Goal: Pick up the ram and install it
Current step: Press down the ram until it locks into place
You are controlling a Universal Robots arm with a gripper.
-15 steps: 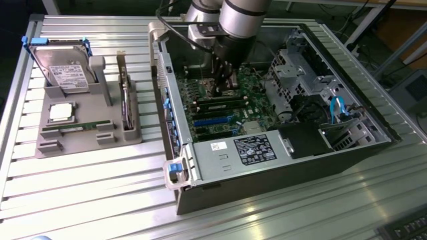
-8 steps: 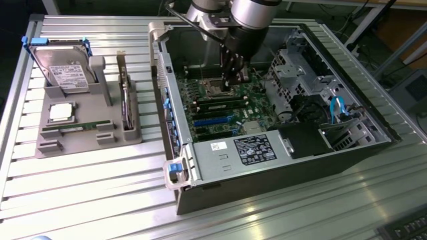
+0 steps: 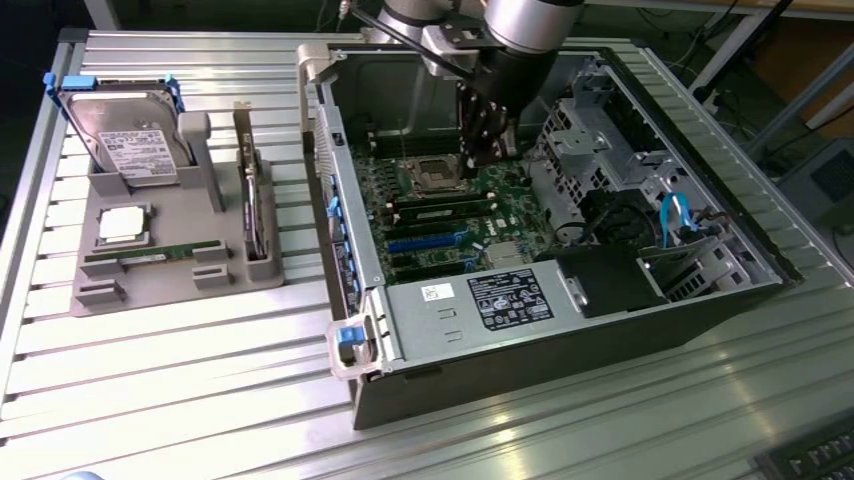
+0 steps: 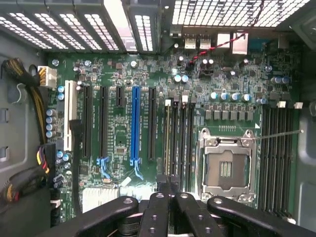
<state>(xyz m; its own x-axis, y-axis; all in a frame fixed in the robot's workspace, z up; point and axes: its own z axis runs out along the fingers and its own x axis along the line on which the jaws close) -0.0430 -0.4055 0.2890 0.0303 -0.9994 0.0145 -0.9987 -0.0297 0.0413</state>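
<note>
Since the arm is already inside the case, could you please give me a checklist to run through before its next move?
1. Gripper above the motherboard, inside the case: ok.
2. Gripper holding a stick: cannot tell.
3. Memory slots beside the processor socket free of cables: ok.
4. Target slot empty: cannot tell.
5. One ram lying on the tray: ok.

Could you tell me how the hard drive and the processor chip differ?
The hard drive is far larger and oblong; the processor chip is small and square. The hard drive bears a white label; the processor chip's top is bare metal. The hard drive has blue rails at its sides; the processor chip has none. Both are silver and sit on the grey holder.
</note>
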